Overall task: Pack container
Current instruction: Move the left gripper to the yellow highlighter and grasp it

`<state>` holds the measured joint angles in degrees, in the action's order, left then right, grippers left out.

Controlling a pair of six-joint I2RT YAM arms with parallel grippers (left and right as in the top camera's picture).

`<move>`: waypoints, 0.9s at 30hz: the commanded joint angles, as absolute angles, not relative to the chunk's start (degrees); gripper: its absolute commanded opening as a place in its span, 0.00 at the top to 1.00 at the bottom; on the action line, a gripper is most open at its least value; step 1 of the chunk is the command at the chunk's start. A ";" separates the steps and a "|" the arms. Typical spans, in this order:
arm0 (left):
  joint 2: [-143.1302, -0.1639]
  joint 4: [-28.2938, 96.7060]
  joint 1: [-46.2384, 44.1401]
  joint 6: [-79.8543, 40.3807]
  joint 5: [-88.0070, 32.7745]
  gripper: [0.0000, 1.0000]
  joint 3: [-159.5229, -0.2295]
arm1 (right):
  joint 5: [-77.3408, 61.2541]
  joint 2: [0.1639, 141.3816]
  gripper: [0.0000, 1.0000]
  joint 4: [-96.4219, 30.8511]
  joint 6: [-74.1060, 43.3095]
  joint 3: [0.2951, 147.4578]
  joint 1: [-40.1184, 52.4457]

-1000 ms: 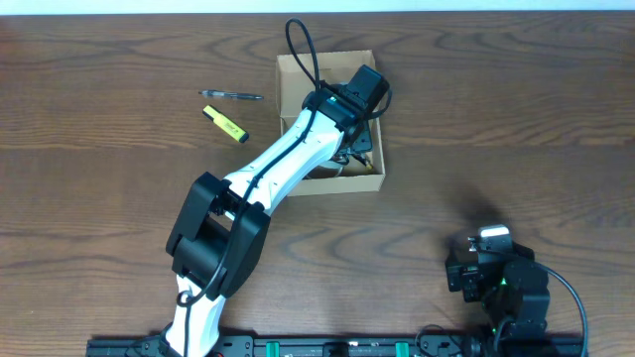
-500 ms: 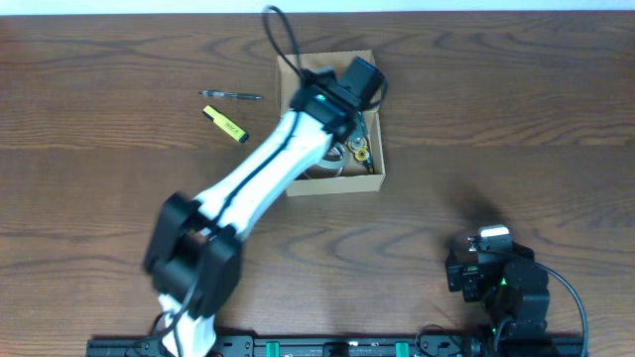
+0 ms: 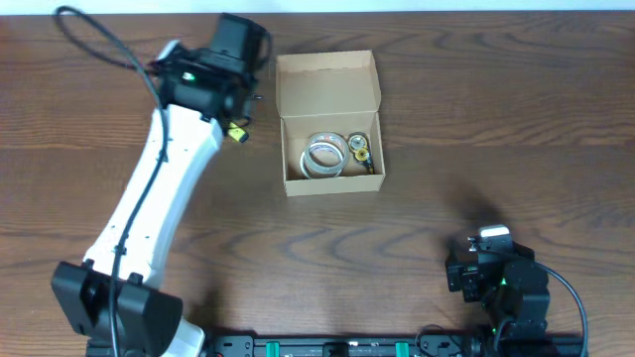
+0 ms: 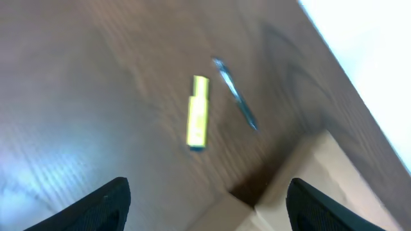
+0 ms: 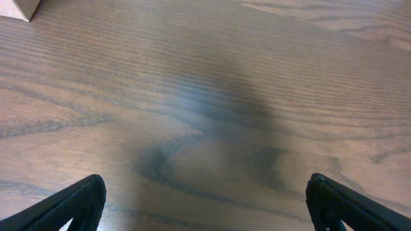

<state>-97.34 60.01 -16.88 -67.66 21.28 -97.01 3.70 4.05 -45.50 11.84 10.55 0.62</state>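
The container is a tan cardboard box standing open at the middle back, its flap lid lying back. Inside lie a clear tape roll and a small yellow-and-black roll. My left gripper hovers above the table just left of the box. In the left wrist view it is open and empty, with a corner of the container at lower right. Down at the front right, my right gripper rests low, open over bare wood.
A yellow highlighter and a dark pen lie on the table left of the box; from overhead only their tips show beside my left arm. The table's far edge runs just behind the box.
My left arm has lifted out of the container and swung left over the highlighter and pen. Its jaws opened wider. The rolls stay in the box. The right arm has not moved.
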 commanded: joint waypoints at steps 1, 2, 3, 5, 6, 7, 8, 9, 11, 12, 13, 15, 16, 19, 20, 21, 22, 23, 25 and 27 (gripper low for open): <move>-99.98 61.01 -13.45 -76.90 19.46 0.21 -97.17 | 4.08 3.66 0.01 -45.54 10.96 10.02 1.10; -101.03 61.06 -12.43 -77.84 18.31 0.21 -97.17 | 4.10 3.66 0.01 -45.54 10.96 10.02 1.10; -102.06 61.04 -11.66 -78.46 17.45 0.21 -97.17 | 4.08 3.66 0.01 -45.54 10.96 10.02 1.10; -104.29 60.99 -10.41 -79.33 15.59 0.21 -97.17 | 4.08 3.66 0.01 -45.54 10.96 10.02 1.10; -105.45 61.01 -9.96 -79.70 14.70 0.21 -97.17 | 4.08 3.66 0.01 -45.54 10.96 10.02 1.10; -106.80 60.93 -9.50 -79.79 13.54 0.21 -97.17 | 4.10 3.66 0.01 -45.54 10.96 10.02 1.10; -107.94 60.84 -9.15 -79.79 12.60 0.21 -97.17 | 4.10 3.66 0.01 -45.54 10.96 10.02 1.10; -109.06 60.80 -8.82 -79.81 11.75 0.21 -97.17 | 4.08 3.66 0.01 -45.54 10.96 10.02 1.10; -111.39 60.64 -8.19 -79.79 9.91 0.21 -97.17 | 4.10 3.66 0.01 -45.54 10.96 10.02 1.10; -112.51 60.38 -7.86 -79.77 8.86 0.22 -97.17 | 4.10 3.66 0.01 -45.54 10.96 10.02 1.10; -113.49 60.12 -7.57 -79.75 8.05 0.22 -97.17 | 4.08 3.66 0.01 -45.54 10.96 10.02 1.10; -115.28 59.70 -7.16 -79.75 6.44 0.24 -97.17 | 4.08 3.66 0.01 -45.54 10.96 10.02 1.10; -116.03 59.53 -6.96 -79.72 5.82 0.25 -97.17 | 4.08 3.66 0.01 -45.54 10.96 10.02 1.10; -117.93 59.07 -6.42 -79.61 4.29 0.28 -97.17 | 4.08 3.66 0.01 -45.54 10.96 10.02 1.10; -118.54 58.78 -6.26 -79.18 3.53 0.29 -97.17 | 4.08 3.66 0.01 -45.54 10.96 10.02 1.10; -119.09 58.11 -6.09 -78.06 2.98 0.29 -97.17 | 4.08 3.66 0.01 -45.54 10.96 10.02 1.10; -119.74 57.36 -5.96 -77.03 2.33 0.30 -97.19 | 4.08 3.66 0.01 -45.54 10.96 10.02 1.10; -120.38 56.36 -5.87 -75.77 1.45 0.30 -97.19 | 4.08 3.66 0.01 -45.54 10.96 10.02 1.10; -121.69 54.22 -5.72 -73.82 0.21 0.30 -97.19 | 4.10 3.66 0.01 -45.54 10.96 10.02 1.10; -122.67 53.45 -5.67 -73.63 -0.58 0.30 -97.23 | 4.10 3.66 0.01 -45.54 10.96 10.02 1.10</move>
